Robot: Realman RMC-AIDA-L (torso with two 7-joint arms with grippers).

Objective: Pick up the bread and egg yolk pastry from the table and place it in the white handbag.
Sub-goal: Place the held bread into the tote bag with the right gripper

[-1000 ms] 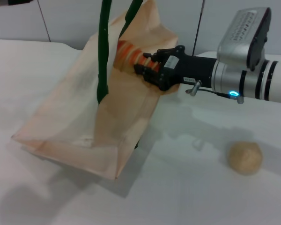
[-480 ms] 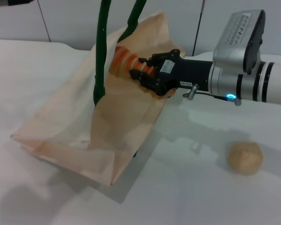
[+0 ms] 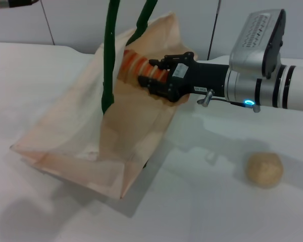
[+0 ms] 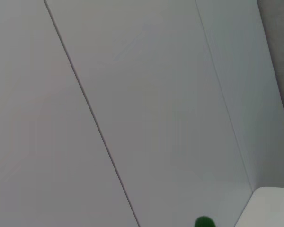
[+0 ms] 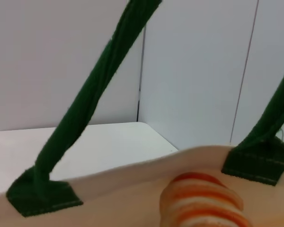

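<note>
R gripper (image 3: 152, 74) has its jaws pinching the bread (image 3: 137, 64), the black fingers (image 3: 164, 89) closed round the loaf's near end, w/ the striped orange and cream slices sticking out past them into the mouth of the white handbag (image 3: 86, 136). Bread sits at the bag's upper opening, just under the top edge, held off the table (image 3: 207, 201); the right wrist view shows its rounded orange-striped end (image 5: 203, 201) right in front of the cream fabric rim (image 5: 128, 177). R arm comes in from the right side, silver forearm w/ a lit blue dot, roughly level above the tabletop. Bag leans tilted, its top pulled up and toward the far side, base on the table near the front left; its 2 dark green handles (image 3: 110, 55) run straight up out of the head view, and in the right wrist view both are seen stitched to the rim by square green patches. Egg yolk pastry (image 3: 264, 170) lies on the table at front right, well apart from the bag and below the R arm, nothing touching it. L gripper is out of sight; the left wrist view gives only grey wall panels, a table corner and a bit of green.
</note>
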